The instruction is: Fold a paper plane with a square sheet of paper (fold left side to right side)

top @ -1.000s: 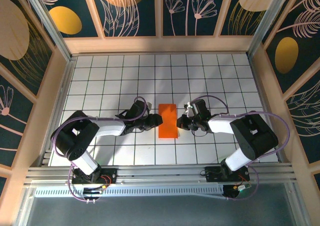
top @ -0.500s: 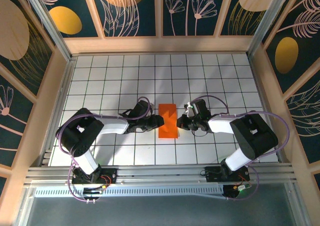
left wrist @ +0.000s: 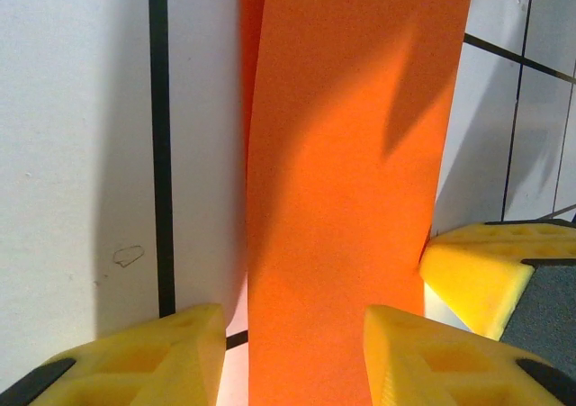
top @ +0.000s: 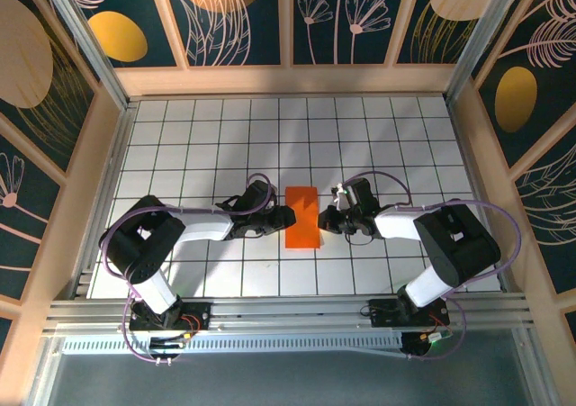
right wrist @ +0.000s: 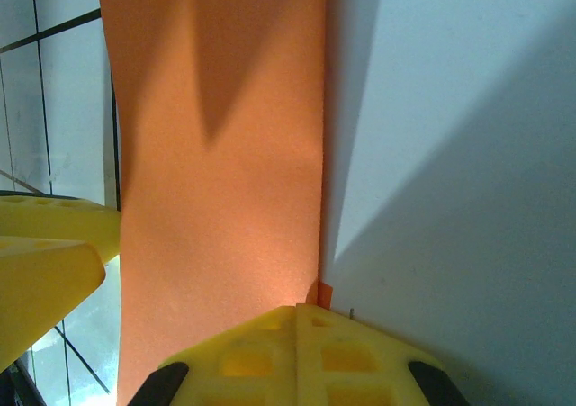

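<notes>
The square sheet of paper (top: pixel 301 217) is bright orange and lies on the tiled floor, folded into a tall narrow rectangle. My left gripper (top: pixel 286 215) is at its left long edge. In the left wrist view the paper (left wrist: pixel 342 199) runs between the yellow fingers of that gripper (left wrist: pixel 292 325), which stand apart and open. My right gripper (top: pixel 324 219) is at the right long edge. Seen from the right wrist, the gripper (right wrist: pixel 297 311) is shut, its joined tips resting at the edge of the paper (right wrist: pixel 220 172), where a tiny orange corner sticks up.
White tiles with black grid lines surround the paper on all sides. Wooden walls with dark floral panels (top: pixel 288 19) enclose the floor. Both arm bases sit on the metal rail (top: pixel 288 316) at the near edge.
The left gripper has stayed at the paper's left edge, and its jaws have widened slightly. The right gripper and the paper have stayed put.
</notes>
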### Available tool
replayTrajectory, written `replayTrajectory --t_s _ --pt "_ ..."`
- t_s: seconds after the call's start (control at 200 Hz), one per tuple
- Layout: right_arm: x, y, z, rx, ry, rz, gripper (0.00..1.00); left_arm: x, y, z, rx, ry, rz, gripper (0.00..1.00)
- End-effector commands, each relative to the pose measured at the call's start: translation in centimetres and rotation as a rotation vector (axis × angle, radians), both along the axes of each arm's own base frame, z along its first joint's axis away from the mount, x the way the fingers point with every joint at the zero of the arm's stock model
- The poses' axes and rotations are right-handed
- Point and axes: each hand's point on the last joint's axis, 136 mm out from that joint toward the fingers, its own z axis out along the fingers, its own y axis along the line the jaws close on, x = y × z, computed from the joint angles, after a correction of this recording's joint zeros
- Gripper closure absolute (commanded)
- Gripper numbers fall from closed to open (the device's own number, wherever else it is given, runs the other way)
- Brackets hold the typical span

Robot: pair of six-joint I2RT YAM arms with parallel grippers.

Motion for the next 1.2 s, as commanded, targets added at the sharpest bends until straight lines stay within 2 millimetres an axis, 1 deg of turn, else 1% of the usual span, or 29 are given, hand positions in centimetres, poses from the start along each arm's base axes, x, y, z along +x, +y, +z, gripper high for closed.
replayTrajectory --t_s 0.0,0.09,0.105,0.14,0.285,0.53,0.641,0.651,0.676,0.856,0.981,1.081,1.191 --pt "-0.7 -1.2 -1.9 -0.065 0.035 -0.006 1.00 0.1 0.7 -0.7 0.050 0.000 0.005 0.56" --pt "-0.6 -1.2 -1.8 -0.064 0.033 -0.006 1.00 0.0 0.0 -0.3 0.001 0.000 -0.008 0.59" --pt "-0.6 -1.2 -1.8 -0.065 0.034 -0.006 1.00 -0.1 0.0 -1.1 0.010 0.016 -0.009 0.60" --pt "-0.6 -1.2 -1.8 -0.064 0.033 -0.006 1.00 -0.2 -0.1 -1.4 0.007 0.022 -0.011 0.62" --pt "-0.8 -1.2 -1.8 -0.064 0.034 -0.006 1.00 -0.2 -0.5 -1.1 -0.034 0.017 -0.011 0.66" --pt "-0.7 -1.2 -1.8 -0.060 0.033 -0.006 1.00 0.0 -0.2 -0.6 -0.040 0.000 0.011 0.70" --pt "-0.7 -1.2 -1.8 -0.059 0.032 -0.005 1.00 -0.1 0.2 -1.0 -0.026 0.005 0.026 0.73" --pt "-0.7 -1.2 -1.8 -0.060 0.032 -0.006 1.00 0.1 0.1 -0.2 -0.038 -0.010 0.027 0.73" --pt "-0.7 -1.2 -1.8 -0.060 0.031 -0.006 1.00 0.2 0.1 0.2 -0.042 -0.020 0.030 0.74" --pt "-0.7 -1.1 -1.7 -0.060 0.029 -0.005 1.00 0.2 0.6 0.5 -0.029 -0.031 0.046 0.79" --pt "-0.3 -0.9 -1.1 -0.046 0.014 -0.004 1.00 0.3 0.7 0.8 -0.034 -0.038 0.050 0.85" --pt "0.0 -0.5 -0.4 -0.029 -0.003 0.003 1.00 0.3 0.6 1.1 -0.041 -0.041 0.051 0.87" --pt "0.2 -0.3 -0.2 -0.024 -0.008 0.011 1.00 0.3 0.5 1.1 -0.047 -0.042 0.048 0.89"
